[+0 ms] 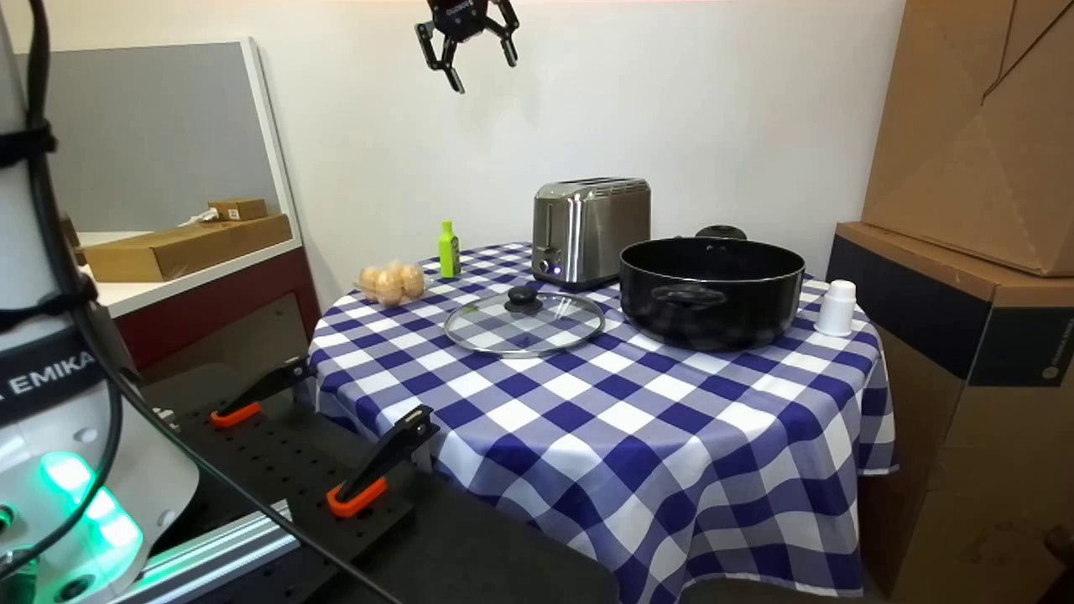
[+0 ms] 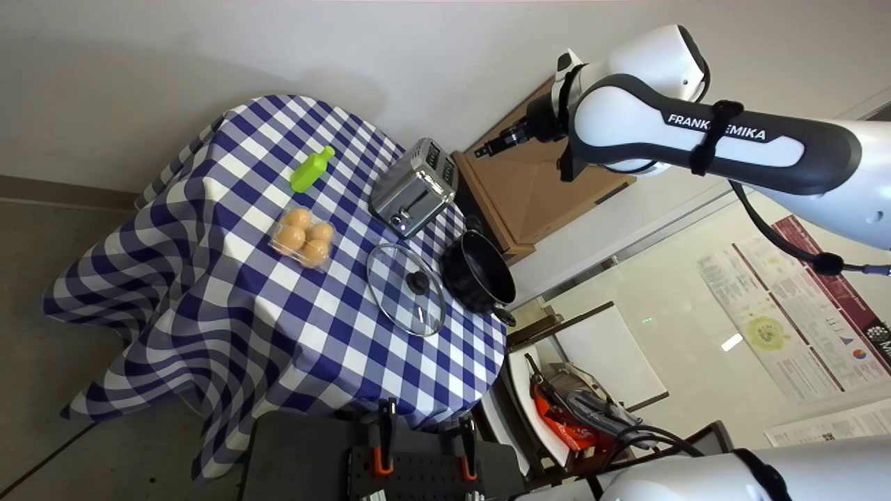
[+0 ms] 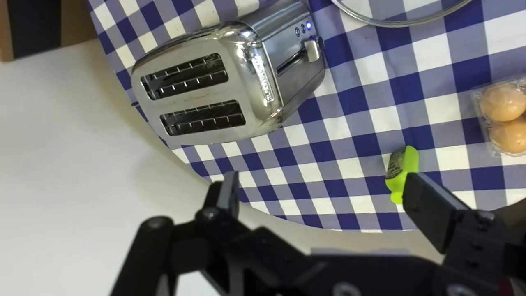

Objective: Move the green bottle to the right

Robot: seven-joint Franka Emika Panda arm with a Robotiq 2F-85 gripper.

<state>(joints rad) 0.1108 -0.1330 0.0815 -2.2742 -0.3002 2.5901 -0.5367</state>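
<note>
The green bottle point(image 1: 450, 252) stands upright near the back edge of the round table, left of the toaster in that exterior view. It also shows in an exterior view point(image 2: 310, 171), above the egg pack. In the wrist view the bottle point(image 3: 404, 164) lies far below, and its right side near the cap is partly covered by a finger. My gripper point(image 1: 484, 70) is open and empty, high above the table. It also shows in an exterior view point(image 2: 487, 148), edge-on. In the wrist view the gripper's point(image 3: 322, 185) fingers are spread wide with nothing between them.
A tall metal toaster point(image 1: 587, 235) stands right of the bottle. A clear pack of eggs point(image 2: 303, 238) lies close to the bottle. A glass lid point(image 1: 524, 327), a black pot point(image 1: 713, 302) and white cups point(image 1: 836, 309) share the checked tablecloth point(image 1: 587, 411). A wall stands behind.
</note>
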